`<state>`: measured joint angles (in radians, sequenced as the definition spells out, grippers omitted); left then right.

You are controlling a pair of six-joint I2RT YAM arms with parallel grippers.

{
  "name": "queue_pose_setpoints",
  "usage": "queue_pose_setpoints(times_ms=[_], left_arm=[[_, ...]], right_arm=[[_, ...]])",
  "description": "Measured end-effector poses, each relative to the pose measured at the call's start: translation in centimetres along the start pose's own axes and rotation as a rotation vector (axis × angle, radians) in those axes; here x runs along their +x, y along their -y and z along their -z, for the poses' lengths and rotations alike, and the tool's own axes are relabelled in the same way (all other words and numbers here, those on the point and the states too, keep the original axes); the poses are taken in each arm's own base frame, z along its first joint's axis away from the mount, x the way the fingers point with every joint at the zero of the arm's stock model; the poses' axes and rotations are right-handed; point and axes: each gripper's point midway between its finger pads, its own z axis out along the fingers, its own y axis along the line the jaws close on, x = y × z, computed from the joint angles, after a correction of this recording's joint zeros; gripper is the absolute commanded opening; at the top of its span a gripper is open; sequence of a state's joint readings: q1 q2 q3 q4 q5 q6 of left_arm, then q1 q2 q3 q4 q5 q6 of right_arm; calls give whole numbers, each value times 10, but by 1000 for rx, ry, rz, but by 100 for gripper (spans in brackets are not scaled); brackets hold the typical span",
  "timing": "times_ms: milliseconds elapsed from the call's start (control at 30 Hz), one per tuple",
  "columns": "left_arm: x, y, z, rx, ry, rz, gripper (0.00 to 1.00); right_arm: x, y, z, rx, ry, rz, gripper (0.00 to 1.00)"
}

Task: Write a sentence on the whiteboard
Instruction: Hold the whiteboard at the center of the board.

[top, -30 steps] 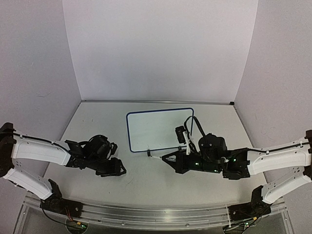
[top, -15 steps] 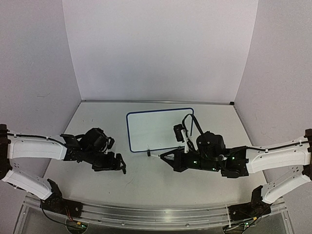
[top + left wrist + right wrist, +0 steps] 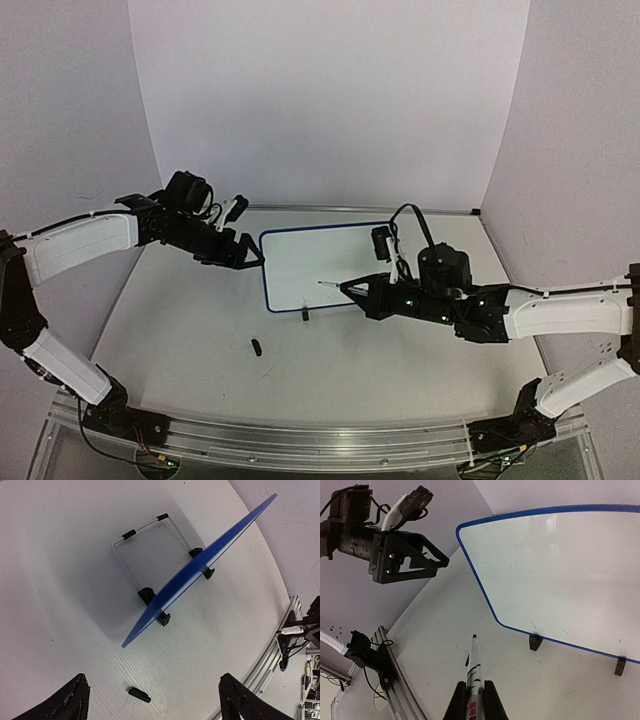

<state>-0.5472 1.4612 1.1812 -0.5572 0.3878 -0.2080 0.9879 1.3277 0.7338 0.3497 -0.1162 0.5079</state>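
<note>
My right gripper (image 3: 352, 288) pinches a marker (image 3: 474, 661) whose tip points at the whiteboard (image 3: 310, 262) ahead. My left gripper (image 3: 243, 256) hangs spread beside its edge.

Small black cap (image 3: 256, 347) lying on white table (image 3: 180, 300); aluminium rail (image 3: 320, 441) along near edge.

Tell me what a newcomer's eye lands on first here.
The small white blue-rimmed whiteboard stands at centre, blank. The right hand grips an uncapped white marker aimed at it, and the open left hand hovers by its left edge; a small black cap lies in front.
</note>
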Motion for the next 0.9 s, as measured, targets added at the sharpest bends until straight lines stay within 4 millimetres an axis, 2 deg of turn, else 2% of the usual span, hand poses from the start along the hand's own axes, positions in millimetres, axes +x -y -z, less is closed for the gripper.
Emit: queue_pose_setpoints(times_ms=[67,167,233,367,500,600,767,900], left_arm=[[-5,-6,-8,7,-15,-37,82],[-4,-13,-20,23,-43,-82,69],[-4,-12,-25,42,-56,-129,64],[-11,-8,-29,62,-58,-214,49],[-28,-3,-33,88,-39,-289,35],[-28,0,-37,113,-45,-316,25],[-25,1,-40,135,-51,-345,15],[-16,-2,-43,139,-67,-347,14]], right_arm=[[-6,-1,-3,-12,12,9,0],[-13,-6,-6,-33,25,26,0],[-19,-10,-9,-46,37,39,0],[-25,-17,-17,-67,42,63,0],[-23,-18,-27,-76,26,82,0],[-21,-19,-31,-81,16,93,0],[-23,-21,-38,-88,12,105,0],[-26,-23,-46,-92,14,112,0]])
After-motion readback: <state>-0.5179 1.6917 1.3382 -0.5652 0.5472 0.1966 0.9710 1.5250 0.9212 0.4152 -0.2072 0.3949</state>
